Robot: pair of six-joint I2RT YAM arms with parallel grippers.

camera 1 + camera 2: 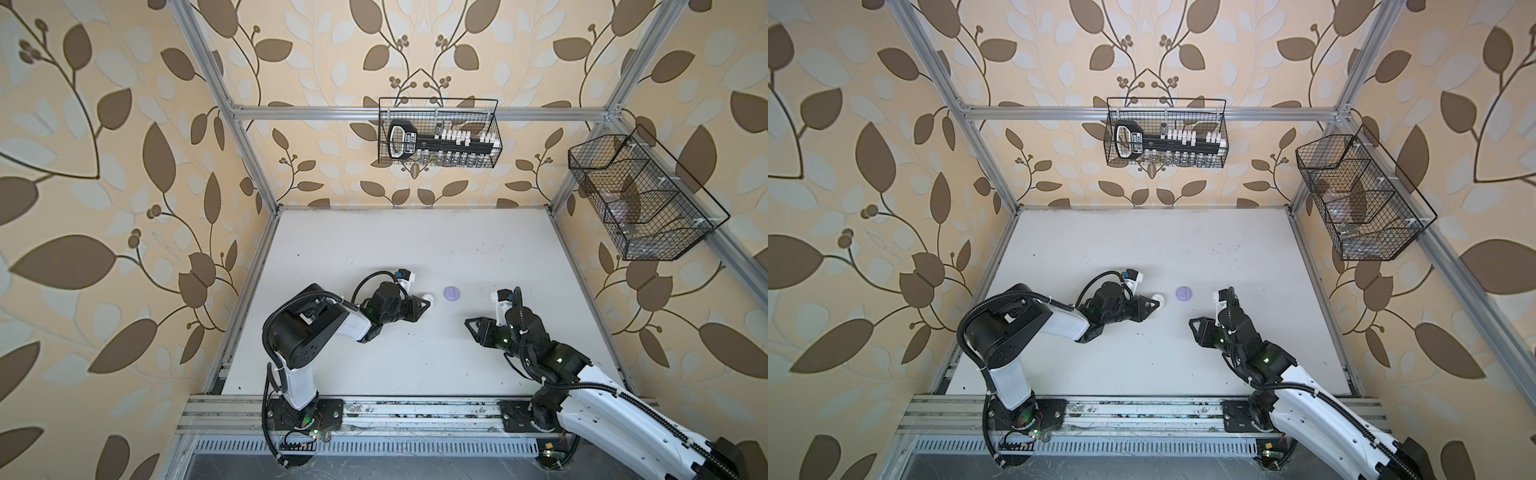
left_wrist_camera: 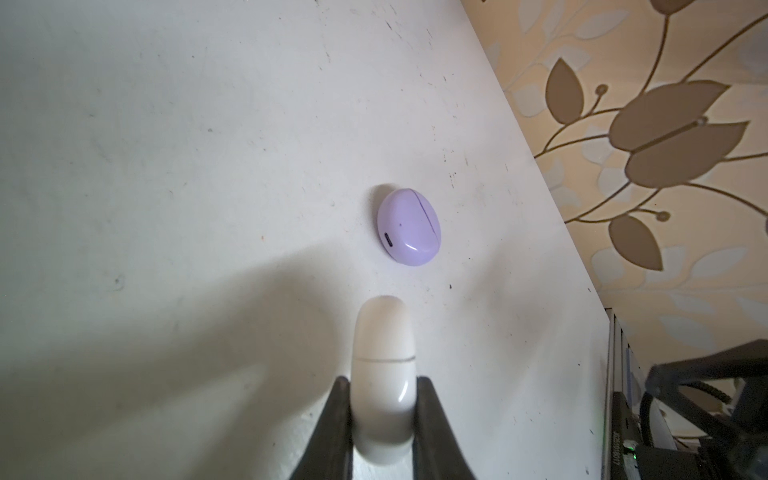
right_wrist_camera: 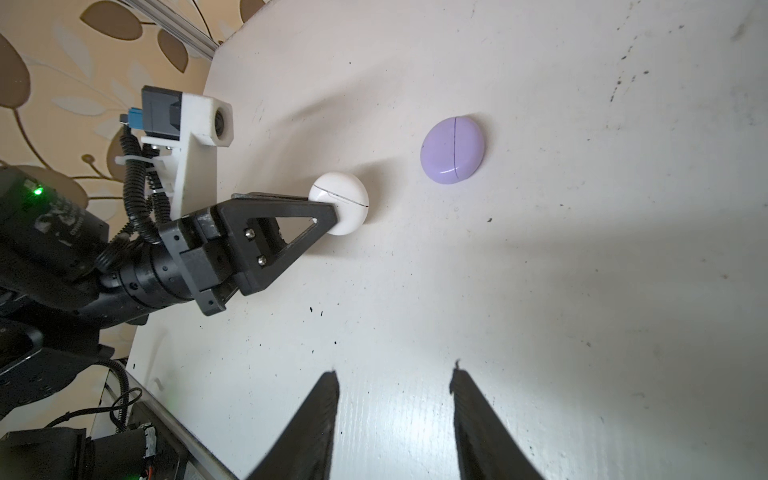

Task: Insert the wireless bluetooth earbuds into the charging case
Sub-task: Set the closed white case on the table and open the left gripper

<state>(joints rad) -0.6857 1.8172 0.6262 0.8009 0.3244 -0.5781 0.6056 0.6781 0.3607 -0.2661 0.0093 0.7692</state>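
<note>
While the left claw (image 2: 383, 380) clenches down, it has the white charging case (image 2: 384, 345) pinched edge-on between its two black fingers, lid seam closed. You can see that grip side-on from the right wrist view too, claw (image 3: 332, 212) biting the rim of the round white shell (image 3: 349, 195). Whether the case touches the table (image 1: 374, 249) or hangs just above it, I cannot tell.

Just beyond it lies the lilac charging case (image 2: 409, 226), flat on the white tabletop, lid shut, charging port facing the left claw. Near the white one, but apart. Both top views show the pair mid-table, white (image 1: 429, 298) and lilac (image 1: 1184, 293).

Over on the other side, the right claw (image 3: 395, 370) hangs released, fingers spread, nothing between them, well short of both cases.

As for the earbuds: not visible in any view.
</note>
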